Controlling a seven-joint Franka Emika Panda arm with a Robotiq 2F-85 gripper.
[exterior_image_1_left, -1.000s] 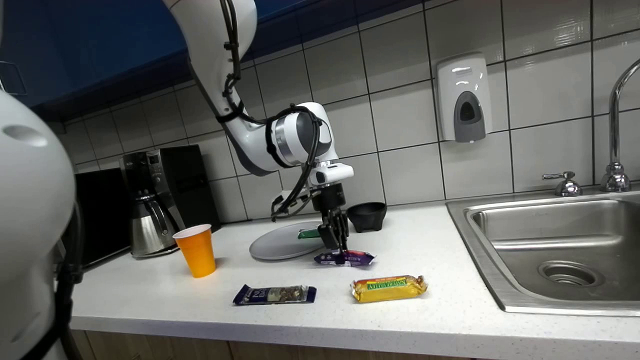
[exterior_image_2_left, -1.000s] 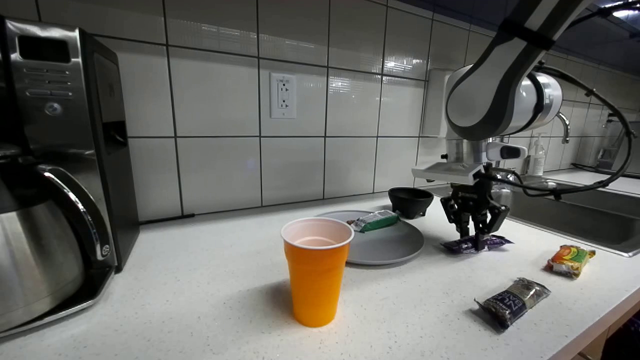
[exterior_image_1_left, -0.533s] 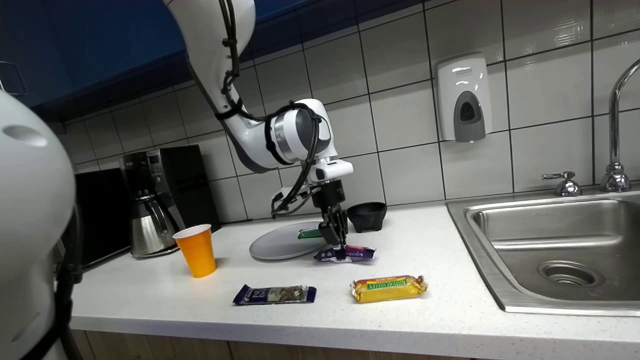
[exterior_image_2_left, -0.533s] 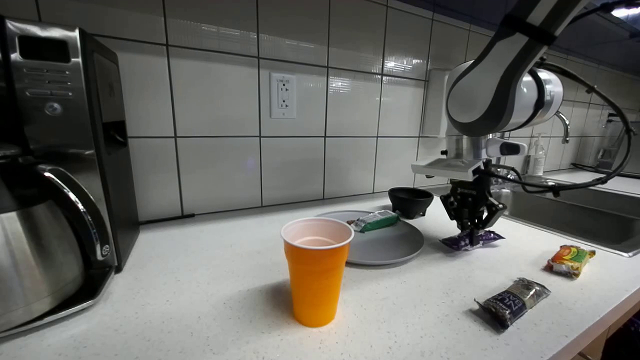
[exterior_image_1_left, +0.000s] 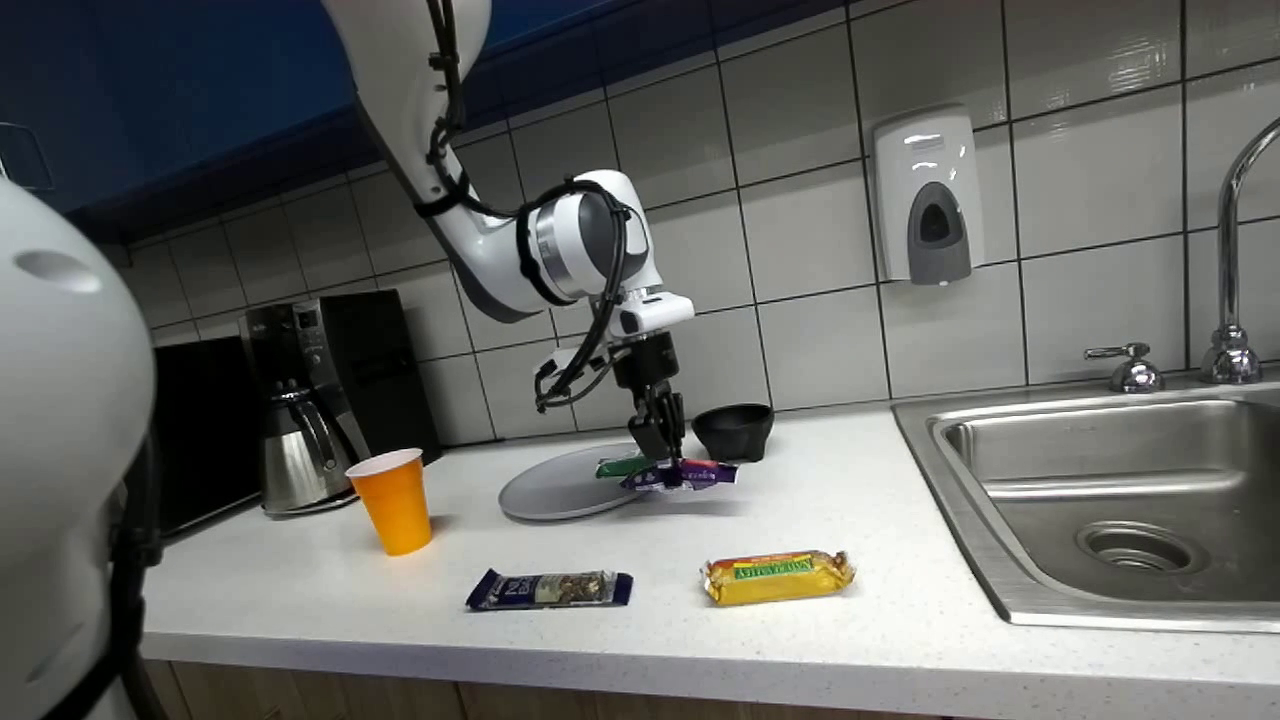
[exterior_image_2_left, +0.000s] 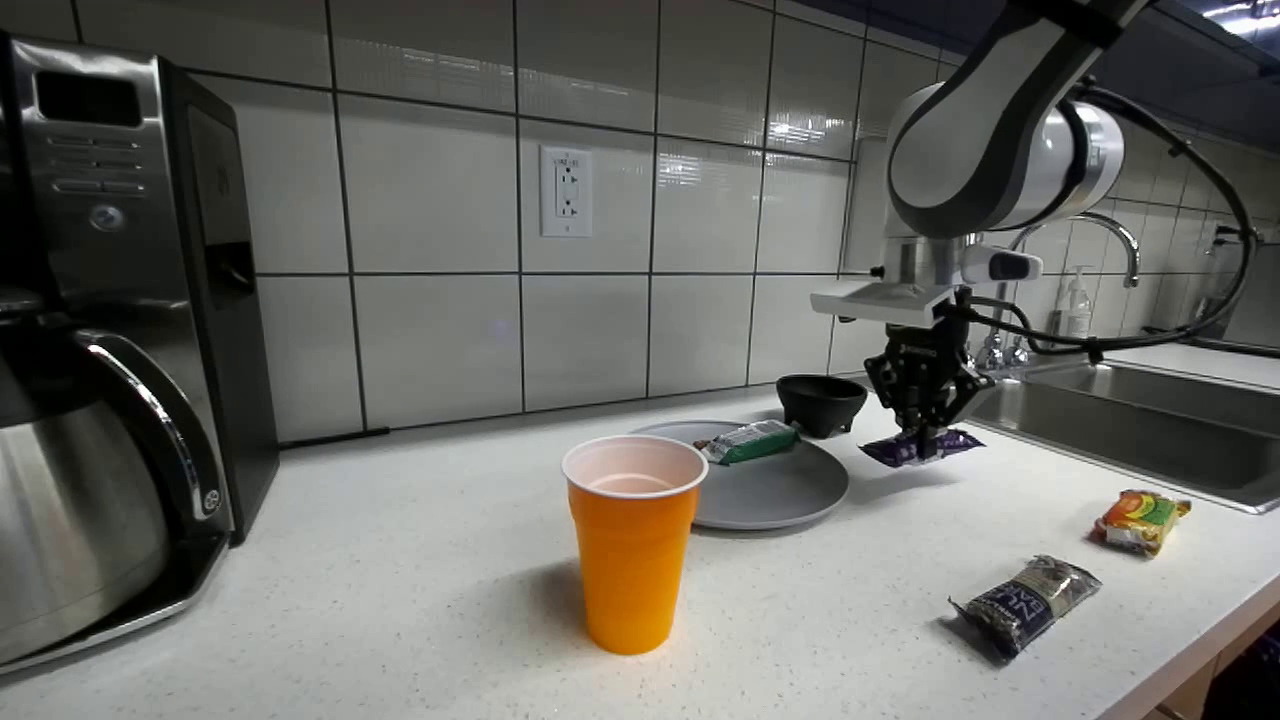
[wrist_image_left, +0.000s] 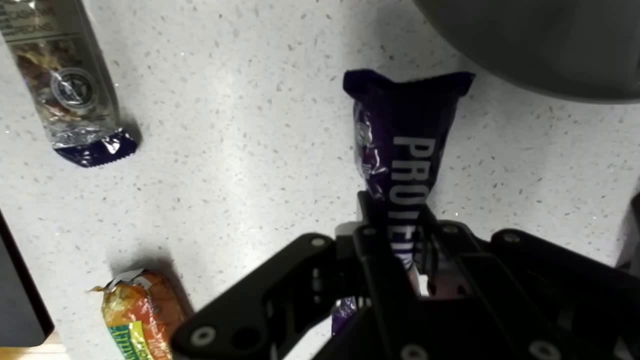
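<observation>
Gripper (exterior_image_2_left: 917, 440) pinched a purple bar (wrist_image_left: 407, 115) just above the counter (exterior_image_2_left: 400, 570), near a plate (exterior_image_2_left: 770, 492) bearing a green bar (exterior_image_2_left: 757, 441).

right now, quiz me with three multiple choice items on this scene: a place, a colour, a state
1. Where is the green-wrapped bar?
A) in the sink
B) on the gray plate
C) in the black bowl

2. What colour is the cup?
A) orange
B) blue
C) green

3. How does the gripper stand?
A) jaws spread wide
B) closed, holding nothing
C) closed around the purple bar

1 B, an exterior view shows it lying there.
2 A, both exterior views show its orange outside.
3 C, the purple bar hangs pinched in it, above its own shadow.
</observation>
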